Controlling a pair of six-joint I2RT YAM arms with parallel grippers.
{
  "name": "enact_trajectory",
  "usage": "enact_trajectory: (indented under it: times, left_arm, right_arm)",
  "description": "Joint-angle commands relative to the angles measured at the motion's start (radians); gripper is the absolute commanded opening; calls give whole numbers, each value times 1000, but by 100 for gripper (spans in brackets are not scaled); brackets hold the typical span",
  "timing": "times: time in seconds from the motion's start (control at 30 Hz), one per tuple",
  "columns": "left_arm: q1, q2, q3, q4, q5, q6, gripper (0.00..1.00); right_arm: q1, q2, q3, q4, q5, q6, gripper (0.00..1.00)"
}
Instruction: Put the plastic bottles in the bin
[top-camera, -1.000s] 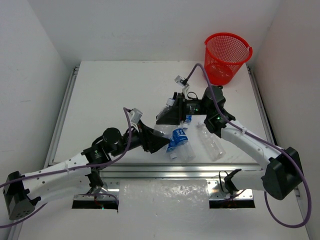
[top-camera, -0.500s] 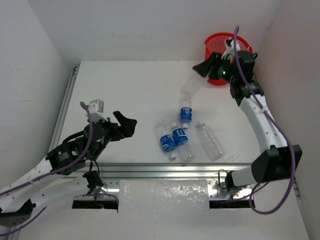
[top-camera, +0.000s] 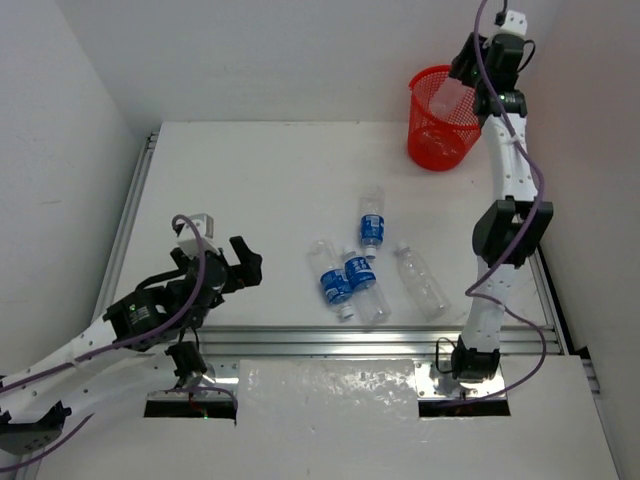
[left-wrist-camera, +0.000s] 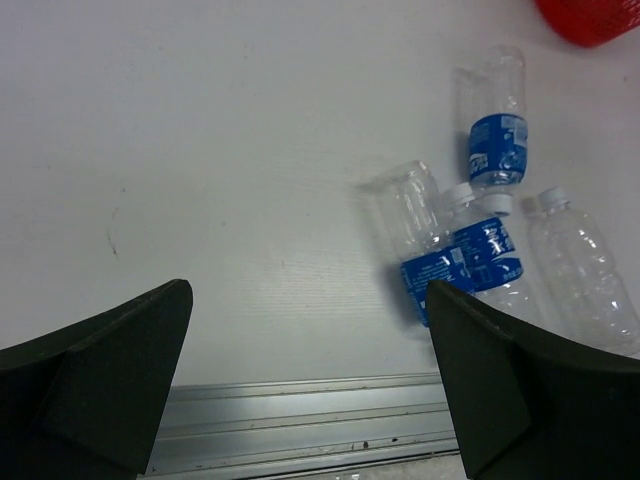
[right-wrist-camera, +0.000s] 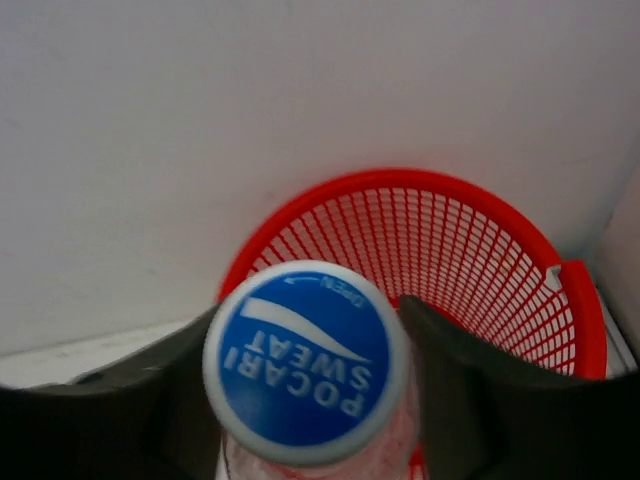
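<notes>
The red mesh bin (top-camera: 438, 140) stands at the table's far right corner. My right gripper (top-camera: 467, 78) is raised above its rim, opening on a clear plastic bottle (top-camera: 452, 99) that hangs over the bin's opening. In the right wrist view the bottle's blue-and-white cap (right-wrist-camera: 305, 360) sits between the fingers (right-wrist-camera: 150, 400), with the bin (right-wrist-camera: 480, 250) below. Several bottles lie mid-table: three blue-labelled (top-camera: 371, 222) (top-camera: 329, 280) (top-camera: 360, 275) and one unlabelled (top-camera: 421, 282). My left gripper (top-camera: 246, 262) is open and empty, left of them. From the left wrist I see the gripper (left-wrist-camera: 308, 300), the bottles (left-wrist-camera: 496, 125) and the bin's edge (left-wrist-camera: 590, 15).
An aluminium rail (top-camera: 340, 342) runs along the table's near edge, also seen in the left wrist view as the rail (left-wrist-camera: 300, 430). White walls close in the table at the back and both sides; the bin stands close to the back wall.
My right arm took a bottle from my left gripper in mid-air and swung it up over the bin. My left gripper opened and drew back to the left, away from the bottles.
</notes>
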Motion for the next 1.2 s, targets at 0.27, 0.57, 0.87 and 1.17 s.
enact_trajectory:
  times: [0.27,0.57,0.87,1.17]
  left_arm:
    - [3,280,-3,247,163,-93,99]
    - [-6,670,127,431,303,-254,99]
    - [-23,1013,385,218,247,-422,95]
    - [-40,1057,282,313,269,-464,84]
  right_arm:
    - [12,-185,63,76,47,-28,99]
    - [57,-646,-352,-195,-193,87,99]
    - [124,-1096,-1049,-144,-295,137,99]
    - [127,-1131,-1149,-150,-353,133,99]
